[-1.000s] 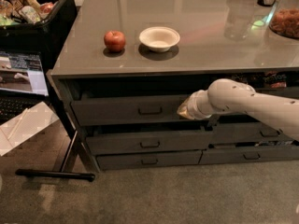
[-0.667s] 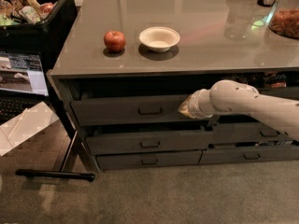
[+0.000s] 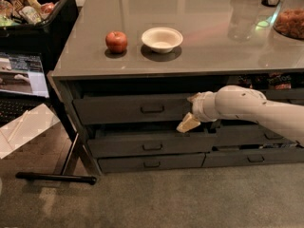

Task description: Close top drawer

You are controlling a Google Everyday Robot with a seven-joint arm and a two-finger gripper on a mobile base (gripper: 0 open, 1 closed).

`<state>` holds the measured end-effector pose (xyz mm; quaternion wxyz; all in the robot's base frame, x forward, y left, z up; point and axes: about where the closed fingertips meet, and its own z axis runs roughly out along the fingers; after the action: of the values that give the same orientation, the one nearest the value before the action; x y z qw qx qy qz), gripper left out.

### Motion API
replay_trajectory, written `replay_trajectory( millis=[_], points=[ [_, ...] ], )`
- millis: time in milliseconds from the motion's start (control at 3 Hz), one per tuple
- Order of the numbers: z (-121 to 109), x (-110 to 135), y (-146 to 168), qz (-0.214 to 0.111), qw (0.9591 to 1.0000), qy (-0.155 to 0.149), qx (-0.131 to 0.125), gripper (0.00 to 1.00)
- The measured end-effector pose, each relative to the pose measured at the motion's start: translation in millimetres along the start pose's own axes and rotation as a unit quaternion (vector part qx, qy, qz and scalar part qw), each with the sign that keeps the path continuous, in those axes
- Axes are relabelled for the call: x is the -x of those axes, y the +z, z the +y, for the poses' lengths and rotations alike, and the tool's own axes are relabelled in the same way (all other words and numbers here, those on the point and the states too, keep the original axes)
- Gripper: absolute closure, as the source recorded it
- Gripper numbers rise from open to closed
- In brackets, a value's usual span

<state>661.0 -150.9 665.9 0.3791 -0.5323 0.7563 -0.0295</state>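
Top drawer [image 3: 118, 110]: uppermost front of left stack under grey counter [image 3: 213, 56], standing slightly proud, not yet shut. Likely rigid, fairly heavy, sliding on runners. No grasp needed, flat push near loop handle [image 3: 152, 109] best. Gripper [image 3: 191, 110] against front's right end, fingers spread, holding nothing. Apple [image 3: 116, 42], bowl [image 3: 162, 38] on counter above.

One apple [image 3: 116, 42] and one bowl [image 3: 162, 39] stand on one counter [image 3: 213, 51] above three left-stack drawers [image 3: 118, 145], with one gripper [image 3: 190, 111] at the right end of the top drawer [image 3: 118, 109].
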Motion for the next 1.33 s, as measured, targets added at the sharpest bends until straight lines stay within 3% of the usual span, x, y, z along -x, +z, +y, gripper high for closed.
replay_trajectory(
  millis=[333,667,1333],
  points=[
    [3.7,-0.8,-3.2,0.0,1.0,0.0,0.0,0.0],
    [1.4,0.8,-26.0,-0.005,0.9999,0.003,-0.015,0.0],
    [0.3,1.6,-58.2,-0.009,0.9994,0.003,-0.034,0.42]
  ],
)
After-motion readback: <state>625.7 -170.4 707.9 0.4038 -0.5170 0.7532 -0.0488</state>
